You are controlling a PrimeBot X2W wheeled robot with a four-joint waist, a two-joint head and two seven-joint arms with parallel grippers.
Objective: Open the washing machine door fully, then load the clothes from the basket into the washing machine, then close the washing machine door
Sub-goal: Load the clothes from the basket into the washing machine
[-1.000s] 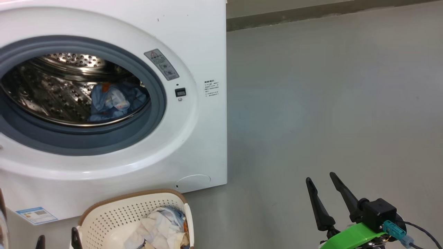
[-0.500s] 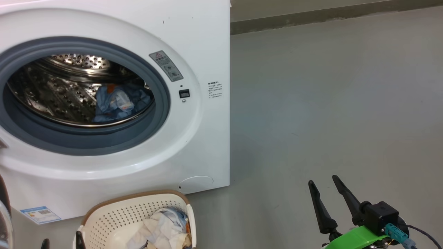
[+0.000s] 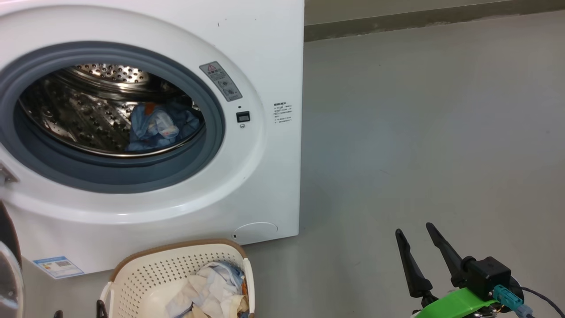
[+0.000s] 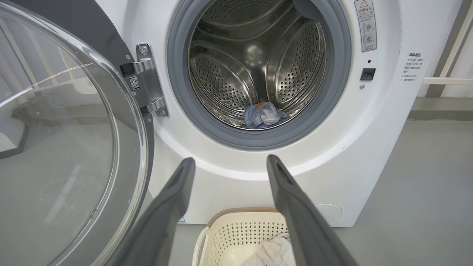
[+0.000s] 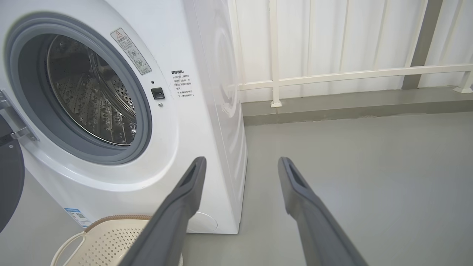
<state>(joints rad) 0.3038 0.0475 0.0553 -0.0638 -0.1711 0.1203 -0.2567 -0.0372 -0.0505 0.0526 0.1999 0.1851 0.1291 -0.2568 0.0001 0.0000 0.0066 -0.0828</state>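
The jaws of both grippers stand spread wide, with nothing between them. The left gripper (image 4: 230, 159) hangs above the basket (image 4: 236, 229), aimed at the washing machine (image 4: 369, 147). The right gripper (image 5: 242, 159) hangs well to the right, over bare floor (image 5: 369, 166).

Location: the basket stands on the floor, just in front of the washing machine and below the opening of the drum (image 4: 229, 81). Some clothes (image 3: 207, 291) lie in the basket. One blue garment (image 3: 159, 128) lies at the bottom of the drum.

Hazards: the washing machine door (image 4: 66, 129) stands just left of the left gripper, so a wide sideways swing of that arm is likely to strike it. A garment released too early may drape over the gasket (image 4: 332, 92) and block door closure. A shallow pinch may lift only part of the pile.

Orientation: the basket mouth faces up. Its long axis cannot be determined, as the frame edge cuts it off. The drum opening faces the robot, with its axis running front to back. The door is swung out on its hinge (image 4: 146, 79), inner glass turned toward the left gripper.
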